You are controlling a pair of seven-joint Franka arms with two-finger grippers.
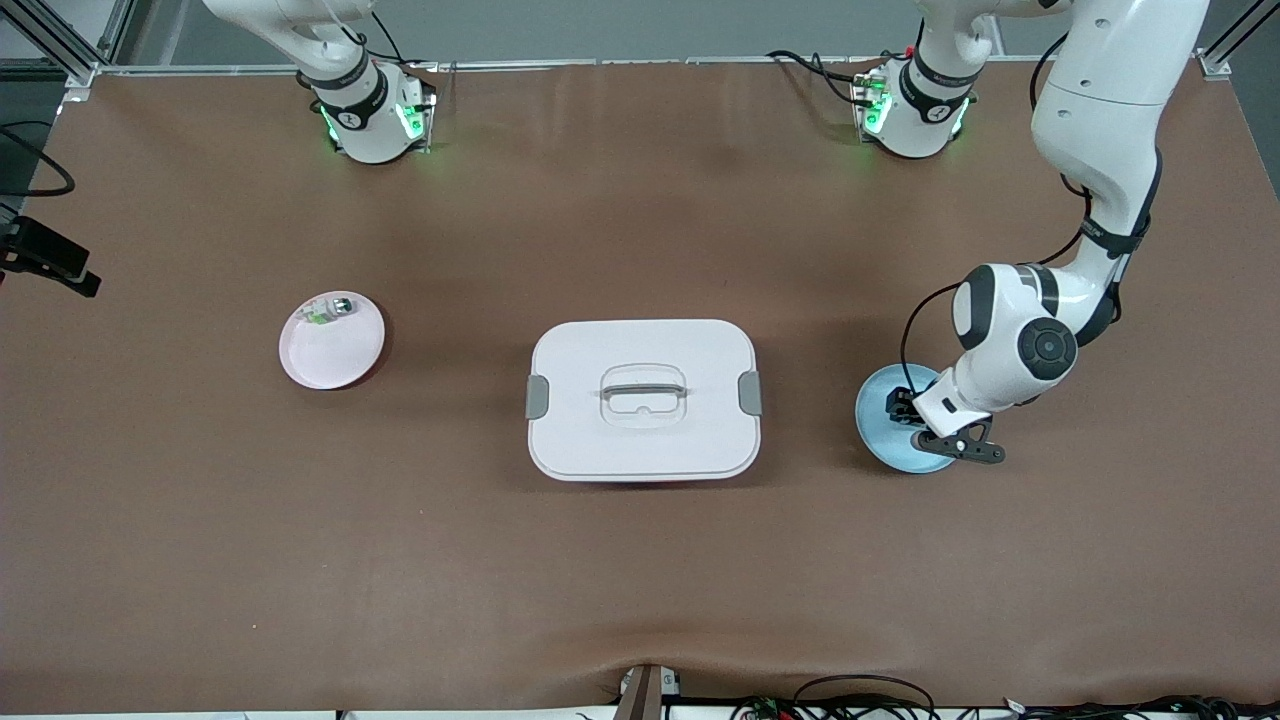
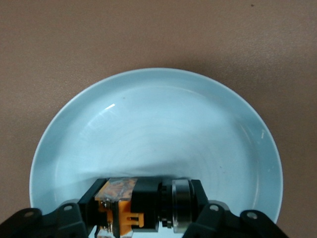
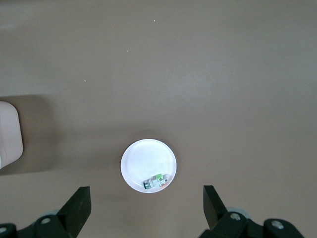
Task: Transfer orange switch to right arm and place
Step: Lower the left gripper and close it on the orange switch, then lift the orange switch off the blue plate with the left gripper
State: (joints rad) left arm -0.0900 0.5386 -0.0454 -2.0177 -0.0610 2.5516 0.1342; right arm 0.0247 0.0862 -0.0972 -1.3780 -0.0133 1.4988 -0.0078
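My left gripper (image 1: 912,413) is down in the blue plate (image 2: 148,109), its fingers (image 2: 89,201) set on either side of the orange switch (image 2: 143,206); whether they are merely framing it or already pinching it I cannot tell; the switch sits near the plate's middle, lying on its side with the metal collar toward one finger and the orange part toward the other.

What worries me: the switch is a small, round body lying sideways, so if my fingers bear on the collar rather than the flat housing it may roll or squirt out as I lift; a tilted hold would also leave little free surface for the right arm to take at the handover; and dragging against the plate could shift the plate itself.

My right gripper (image 3: 146,210) hangs spread wide, high over the pink plate (image 1: 352,360), waiting; that plate holds only the silver-and-green switch (image 1: 330,310); beside my left gripper, toward the table's middle, stands the white lidded box (image 1: 644,400), closed, contents hidden.
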